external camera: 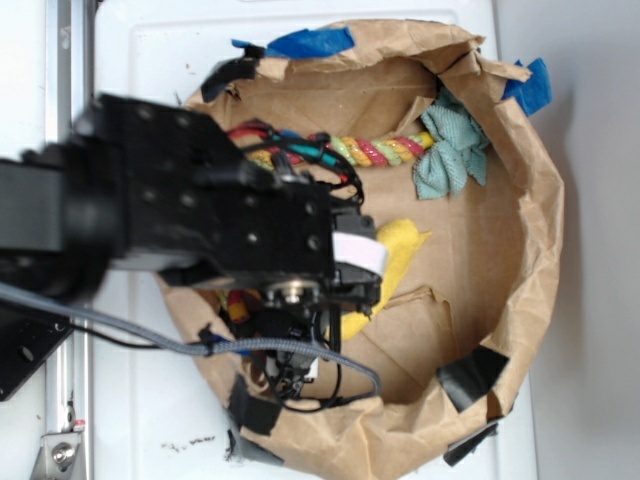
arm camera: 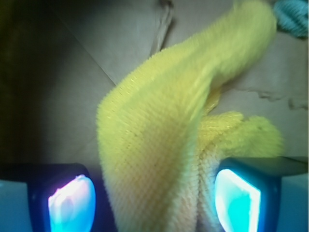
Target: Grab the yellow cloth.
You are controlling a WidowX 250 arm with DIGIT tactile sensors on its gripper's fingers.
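Note:
The yellow cloth point(external camera: 400, 250) lies bunched on the floor of a torn brown paper bag point(external camera: 532, 240), partly hidden under my arm. Seen from the wrist, the yellow cloth point(arm camera: 159, 130) is a fuzzy folded ridge running up from between my fingers. My gripper point(arm camera: 154, 205) is open and straddles the cloth. The right fingertip point(arm camera: 236, 203) touches the fabric, while a dark gap separates the left fingertip point(arm camera: 72, 203) from it. In the exterior view my gripper point(external camera: 345, 280) sits low over the cloth's left part, its fingers hidden.
A red, yellow and green twisted rope point(external camera: 370, 152) lies along the bag's back. A smaller teal cloth point(external camera: 452, 152) sits at the back right, and shows as the teal cloth point(arm camera: 294, 14) from the wrist. The bag's raised crumpled walls ring the area. Blue tape point(external camera: 310, 42) holds the rim.

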